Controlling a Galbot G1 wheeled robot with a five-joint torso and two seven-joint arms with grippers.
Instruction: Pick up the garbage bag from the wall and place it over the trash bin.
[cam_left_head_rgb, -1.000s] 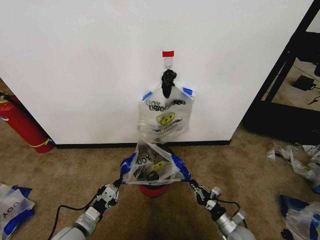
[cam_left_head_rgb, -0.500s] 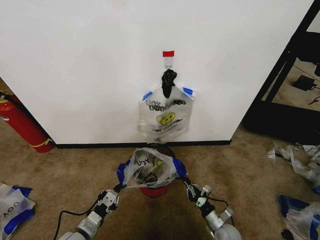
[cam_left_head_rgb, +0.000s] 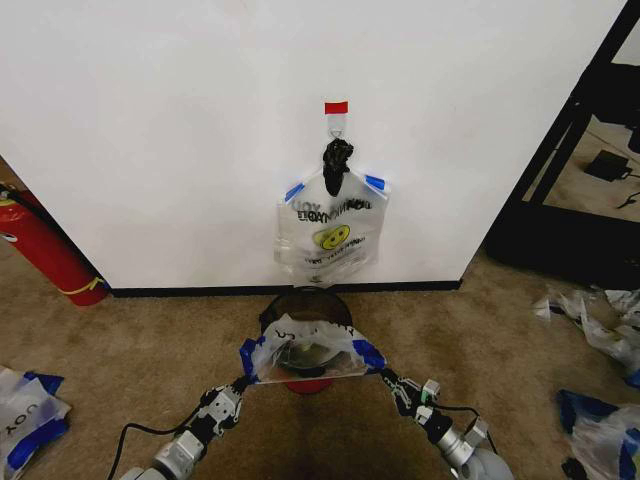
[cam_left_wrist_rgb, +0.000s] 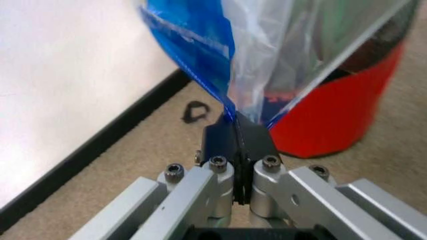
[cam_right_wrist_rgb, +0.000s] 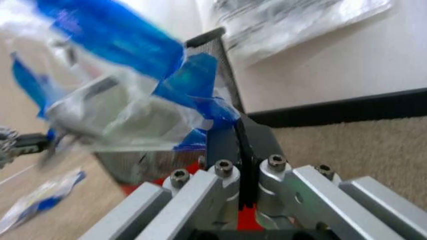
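Two grippers share the load here: our left gripper (cam_left_head_rgb: 240, 383) is clamped shut on one blue handle of the garbage bag (cam_left_head_rgb: 310, 352), and our right gripper (cam_left_head_rgb: 385, 378) is pinched shut on the other, so the film is stretched between them like a low hammock. The left wrist view shows the black pads (cam_left_wrist_rgb: 237, 137) closed on a thin twist of blue plastic, and the right wrist view shows the same on its side.

We hold the bag just in front of and partly over the trash bin (cam_left_head_rgb: 305, 310), which stands on the carpet (cam_left_head_rgb: 150, 340) close to the wall (cam_left_head_rgb: 150, 130). The bin's far rim is uncovered, so we judge the mouth of the bag is not yet around it.

Risks from here, as we see them:
- Each grip is on a narrow pinch of slick film. A harder pull could slide a handle out, and the bag would collapse onto the bin.
- The bag's mouth looks flattened, not open. Lowering it now may just drape it over the near rim.
- The bin is small and light-looking. Dragging the taut edge across it could tip it or push it toward the wall.
- Another printed bag (cam_left_head_rgb: 330, 235) hangs from the hook (cam_left_head_rgb: 337, 128) right above the bin, so lifting our bag high could snag it.
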